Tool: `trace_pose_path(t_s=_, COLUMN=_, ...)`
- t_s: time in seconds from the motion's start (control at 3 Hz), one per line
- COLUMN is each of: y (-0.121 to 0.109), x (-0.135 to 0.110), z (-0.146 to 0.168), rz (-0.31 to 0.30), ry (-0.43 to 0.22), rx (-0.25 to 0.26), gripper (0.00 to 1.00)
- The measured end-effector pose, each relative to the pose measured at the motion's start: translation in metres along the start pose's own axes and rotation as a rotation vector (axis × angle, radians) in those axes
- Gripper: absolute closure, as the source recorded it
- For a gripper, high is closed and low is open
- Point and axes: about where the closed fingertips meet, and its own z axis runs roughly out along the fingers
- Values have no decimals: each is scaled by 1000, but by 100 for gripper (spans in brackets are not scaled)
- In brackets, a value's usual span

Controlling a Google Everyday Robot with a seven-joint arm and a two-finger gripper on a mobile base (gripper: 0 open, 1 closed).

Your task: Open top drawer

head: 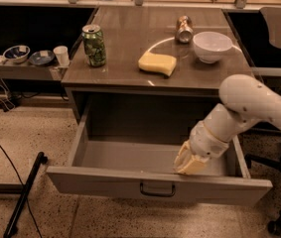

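Observation:
The top drawer (105, 184) is a wide grey metal drawer pulled far out from under the table top, its inside bare. Its flat front carries a small dark bail handle (157, 190) at centre. My gripper (188, 164) hangs at the end of the white arm (251, 103), which comes in from the right. It is inside the drawer at the right, just behind the front panel and above the handle's right side. The lower drawers are out of view.
On the table top (130, 43) stand a green can (94, 45), a yellow sponge (157, 63), a tipped metal can (183, 28) and a white bowl (212, 45). A side shelf (11, 69) at left holds bowls and a cup. A black stand leg (25, 194) lies on the floor at left; a chair base (279, 222) is at right.

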Motion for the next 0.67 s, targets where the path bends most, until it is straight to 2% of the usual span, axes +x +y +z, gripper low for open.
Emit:
trace_pose_path(t_s=0.33, y=27, x=-8, z=-50, rz=-44, ry=-122, rx=82, gripper=100)
trace_pose_path(t_s=0.67, y=44, x=-7, z=-104, rz=-88, ry=-245, rx=231, gripper=100)
